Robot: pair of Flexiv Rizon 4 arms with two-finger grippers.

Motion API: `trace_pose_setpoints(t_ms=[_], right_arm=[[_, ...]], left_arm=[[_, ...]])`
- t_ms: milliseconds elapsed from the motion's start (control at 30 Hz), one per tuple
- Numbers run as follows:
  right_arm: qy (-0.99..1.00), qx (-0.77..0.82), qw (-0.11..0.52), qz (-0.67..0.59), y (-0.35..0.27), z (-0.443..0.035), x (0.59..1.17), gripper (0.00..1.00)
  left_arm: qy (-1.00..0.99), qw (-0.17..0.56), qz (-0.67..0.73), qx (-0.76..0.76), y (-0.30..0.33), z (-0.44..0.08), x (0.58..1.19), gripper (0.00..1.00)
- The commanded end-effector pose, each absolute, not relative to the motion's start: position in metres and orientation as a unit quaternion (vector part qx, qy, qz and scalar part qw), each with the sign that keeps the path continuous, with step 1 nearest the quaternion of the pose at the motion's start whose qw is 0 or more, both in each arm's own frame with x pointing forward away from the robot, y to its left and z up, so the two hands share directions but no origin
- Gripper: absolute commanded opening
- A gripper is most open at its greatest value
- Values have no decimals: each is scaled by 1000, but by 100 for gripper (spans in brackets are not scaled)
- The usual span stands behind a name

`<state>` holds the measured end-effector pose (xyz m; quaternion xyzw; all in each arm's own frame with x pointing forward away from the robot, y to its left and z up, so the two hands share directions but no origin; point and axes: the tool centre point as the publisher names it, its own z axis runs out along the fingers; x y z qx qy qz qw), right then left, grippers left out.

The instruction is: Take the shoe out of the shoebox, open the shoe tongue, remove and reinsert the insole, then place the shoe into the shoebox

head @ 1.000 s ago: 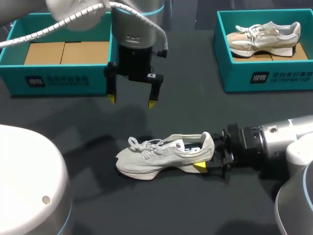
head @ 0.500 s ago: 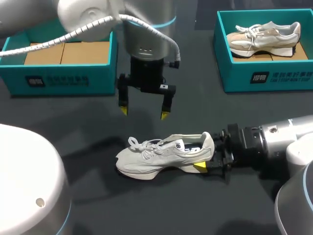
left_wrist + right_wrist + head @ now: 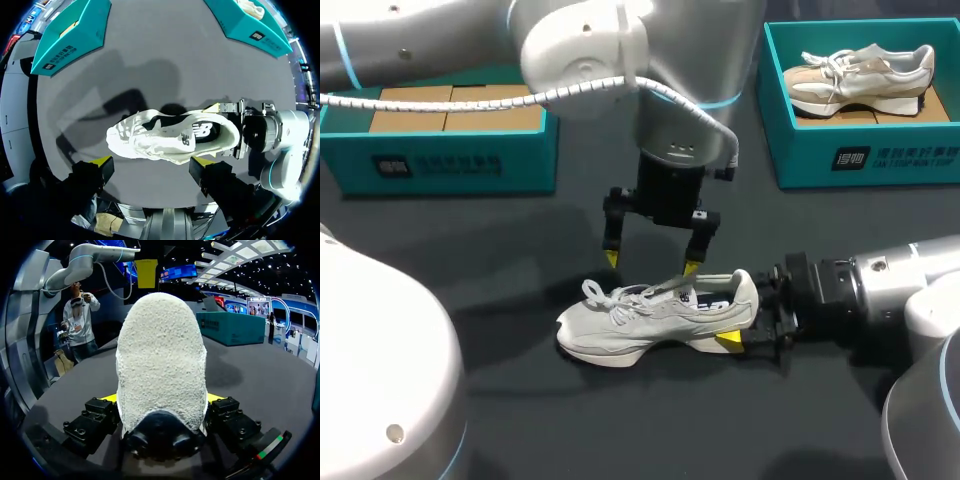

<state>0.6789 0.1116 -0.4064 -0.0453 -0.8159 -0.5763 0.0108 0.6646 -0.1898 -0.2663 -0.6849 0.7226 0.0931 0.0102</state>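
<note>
A light grey shoe (image 3: 650, 318) lies on its sole on the black table, toe to the left, laces and tongue up. My right gripper (image 3: 738, 338) is shut on its heel; in the right wrist view the heel (image 3: 161, 365) fills the space between the yellow-tipped fingers (image 3: 106, 398). My left gripper (image 3: 651, 263) hangs open just above the shoe's opening and laces, its tips in line along the shoe's length. In the left wrist view the shoe (image 3: 170, 137) lies ahead of the left gripper (image 3: 150, 162), and the right gripper (image 3: 235, 131) shows at its heel.
A teal shoebox (image 3: 450, 165) with a cardboard floor stands at the back left. A second teal box (image 3: 860, 155) at the back right holds a beige shoe (image 3: 860, 75). My right arm (image 3: 880, 295) lies low across the table's right side.
My left arm has swung right and down, from in front of the left shoebox to just over the shoe, its fingers still open. The right gripper and shoe have not moved.
</note>
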Motion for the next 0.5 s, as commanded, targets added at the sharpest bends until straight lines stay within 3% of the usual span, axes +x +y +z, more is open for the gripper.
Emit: trace_pose_setpoints(t_ms=[33,500], right_arm=[[-817,-46,11,-575,112,-405,678,0],[-817,-46,11,-575,112,-405,678,0]], left_arm=[[716,22,113,-688,-212,-285,668,100],[692,39,138,-708,-237,-317,672,100]])
